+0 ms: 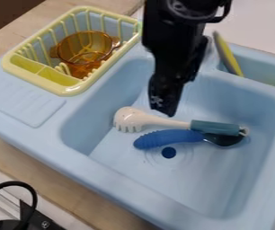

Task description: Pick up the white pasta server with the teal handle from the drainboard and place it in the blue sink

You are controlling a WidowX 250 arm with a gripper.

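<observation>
Above the far half of the blue sink basin (221,184), the end effector (165,107) hangs down, its tip near the pale neck of the pasta server (162,121). I cannot tell whether it is clenched or released, and nothing is seen in its grasp. The server lies in the basin on the near side of the tip, its long axis running across the view, toothed head to the left and teal handle to the right, angled slightly toward the camera at the handle end. Just beside it, nearer the camera, lies the blue-handled spoon (167,139), also set crosswise, its dark bowl at the right partly hidden by the server's handle. The drain hole (169,152) sits just on the near side of the spoon. Counted up, there are one server and one spoon in the basin, one amber pot (81,62) in the one yellow dish rack (66,90) at upper left, and one yellow-edged flat thing (228,57) leaning in the one side compartment (266,74) at upper right.
</observation>
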